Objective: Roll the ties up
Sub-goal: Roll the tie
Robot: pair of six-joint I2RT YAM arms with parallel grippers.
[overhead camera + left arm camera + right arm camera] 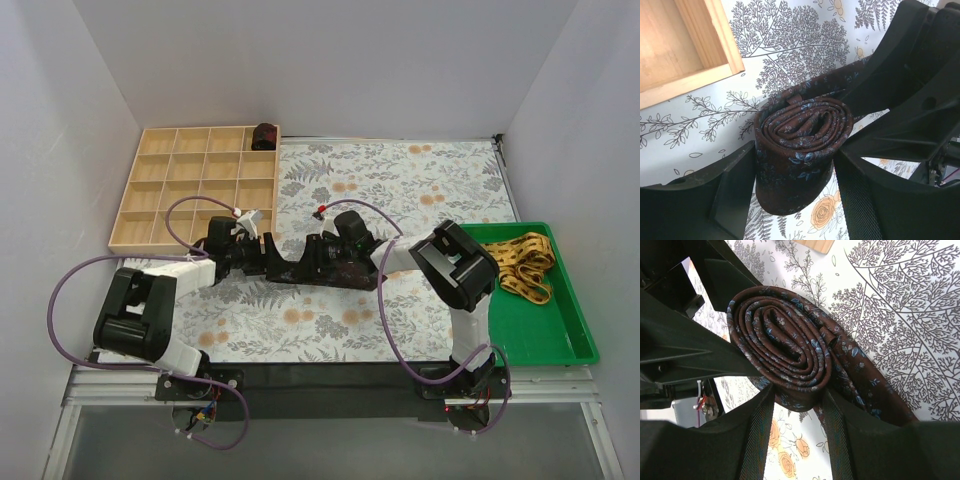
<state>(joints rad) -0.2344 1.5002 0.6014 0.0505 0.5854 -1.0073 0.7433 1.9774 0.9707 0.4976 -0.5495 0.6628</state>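
Observation:
A dark maroon tie with small blue flowers is wound into a roll on the floral tablecloth, mid-table. My left gripper is shut on the roll, and both fingers touch its sides. From the opposite side my right gripper is shut on the same roll, whose lower edge is wedged between the pads. The tie's loose tail runs away across the cloth. In the top view both grippers meet over the tie.
A wooden compartment tray stands at the back left, with a small dark rolled bundle in its far right cell. Its corner shows close to the left gripper. A green tray at the right holds a yellow tie.

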